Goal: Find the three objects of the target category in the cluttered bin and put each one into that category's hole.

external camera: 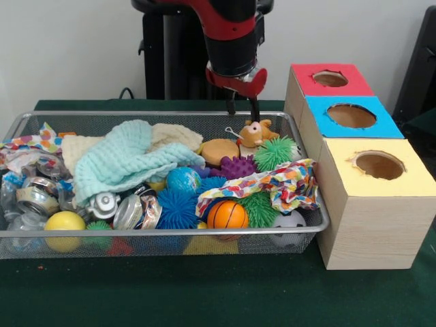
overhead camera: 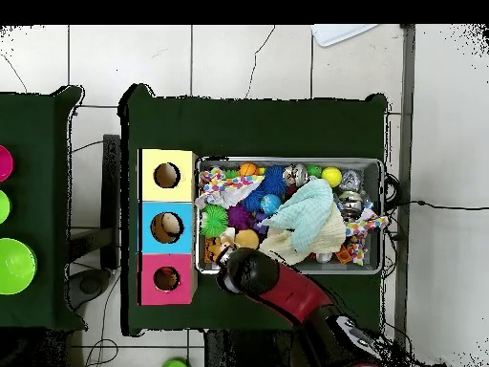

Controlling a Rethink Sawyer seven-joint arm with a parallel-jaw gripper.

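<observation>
In the front view, the gripper [external camera: 243, 107] is being held over the far right corner of the cluttered bin [external camera: 163, 236], its two dark fingers hanging parted with nothing between them. The orange tiger [external camera: 255, 132] is being seen just below and right of the fingertips, against the far rim, with the right one meeting the top of its head. Its long axis is judged to be running left to right, with the head toward the left and turned to the camera. A green spiky ball [external camera: 274, 152] and a purple one [external camera: 236, 166] are being pressed close beside it, so a descent may be closing on rubber spikes along with the plush, or the right finger may be catching the wire rim. The red hole [external camera: 330, 78] is being shown farthest away on the wooden box [external camera: 368, 225], right of the bin; a loose hold could be dropping the toy into the blue hole [external camera: 351, 115] next to it.

In the overhead view, the gripper is being hidden beneath the arm's wrist [overhead camera: 250, 271] at the bin's near left corner. The tiger [overhead camera: 222, 250] is being glimpsed there only in part, so its heading is not being confirmed. The red hole [overhead camera: 166, 278] is being shown just left of that corner.
</observation>
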